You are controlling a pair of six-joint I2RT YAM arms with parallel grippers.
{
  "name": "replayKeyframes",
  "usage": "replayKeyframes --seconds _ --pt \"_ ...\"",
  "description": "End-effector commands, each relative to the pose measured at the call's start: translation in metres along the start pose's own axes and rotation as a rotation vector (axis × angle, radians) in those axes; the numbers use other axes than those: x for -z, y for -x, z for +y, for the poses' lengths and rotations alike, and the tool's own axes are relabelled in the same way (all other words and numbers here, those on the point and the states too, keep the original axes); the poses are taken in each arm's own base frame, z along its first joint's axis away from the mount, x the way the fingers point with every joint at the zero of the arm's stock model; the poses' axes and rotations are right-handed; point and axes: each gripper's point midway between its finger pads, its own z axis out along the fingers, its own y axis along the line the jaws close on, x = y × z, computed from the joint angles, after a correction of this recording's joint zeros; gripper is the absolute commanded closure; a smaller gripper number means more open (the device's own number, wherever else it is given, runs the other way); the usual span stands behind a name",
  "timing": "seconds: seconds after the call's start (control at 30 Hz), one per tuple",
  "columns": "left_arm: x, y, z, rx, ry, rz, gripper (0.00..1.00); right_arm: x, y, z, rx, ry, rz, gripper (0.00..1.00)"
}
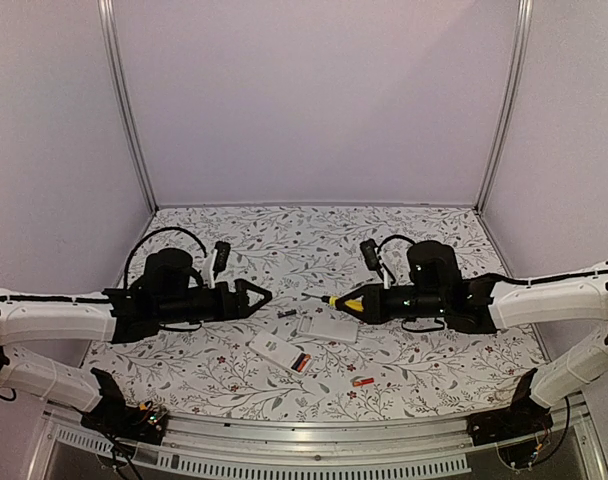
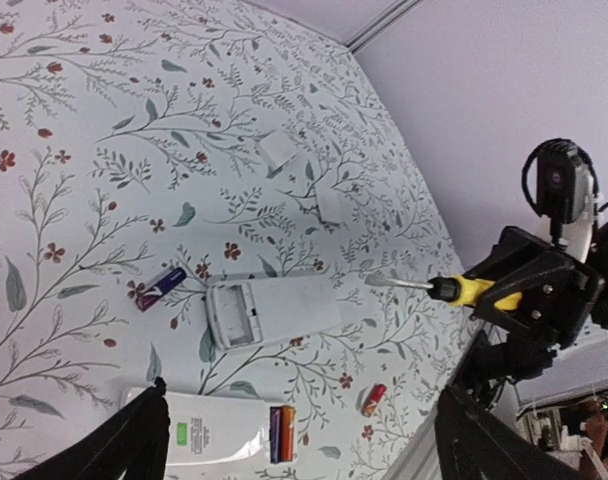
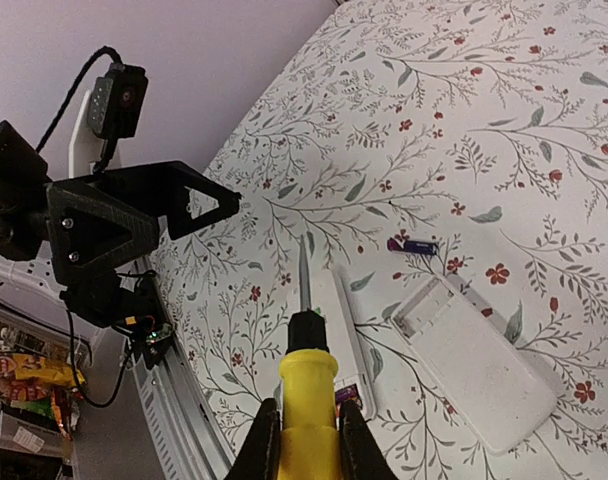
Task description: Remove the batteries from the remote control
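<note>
Left wrist view first: the left tool shows only two dark fingers, both clipped by the bottom edge, and one of them covers the end of the remote. Over to the right wrist view: the screwdriver handle runs off the bottom and hides the remote's near end, just a sliver of battery peeking out. From the top camera, the loose dark battery is a speck, markings unreadable.

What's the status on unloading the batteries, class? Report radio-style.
Left gripper jaws open, empty. Right gripper shut on screwdriver. Dark battery, red battery loose on table; battery pair seated in remote. No obstruction seen.
</note>
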Motion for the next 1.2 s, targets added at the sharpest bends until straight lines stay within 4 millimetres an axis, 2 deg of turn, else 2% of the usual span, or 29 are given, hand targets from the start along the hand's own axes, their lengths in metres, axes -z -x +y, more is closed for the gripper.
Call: replayKeyframes --seconds 0.0,0.1,0.23,0.77,0.93,1.17 --pt "-0.004 -0.039 0.06 -0.055 0.27 0.173 0.07 0.006 -0.044 -0.022 0.022 -0.084 0.118 1.0" --pt "-0.004 -0.051 0.077 -0.079 0.355 0.247 0.07 0.003 -0.056 -0.019 0.032 -0.071 0.149 1.0" --pt "-0.007 -0.061 0.086 -0.101 0.386 0.297 0.07 -0.002 -0.068 -0.021 0.025 -0.063 0.177 1.0" --pt "-0.027 -0.081 0.094 -0.166 0.42 0.38 0.1 -0.012 -0.1 -0.044 -0.013 -0.108 0.263 1.0" --pt "-0.032 -0.083 0.094 -0.184 0.428 0.389 0.14 -0.014 -0.109 -0.045 -0.02 -0.105 0.292 1.0" --pt "-0.034 -0.088 0.099 -0.2 0.451 0.408 0.2 -0.014 -0.112 -0.041 -0.02 -0.088 0.302 1.0"
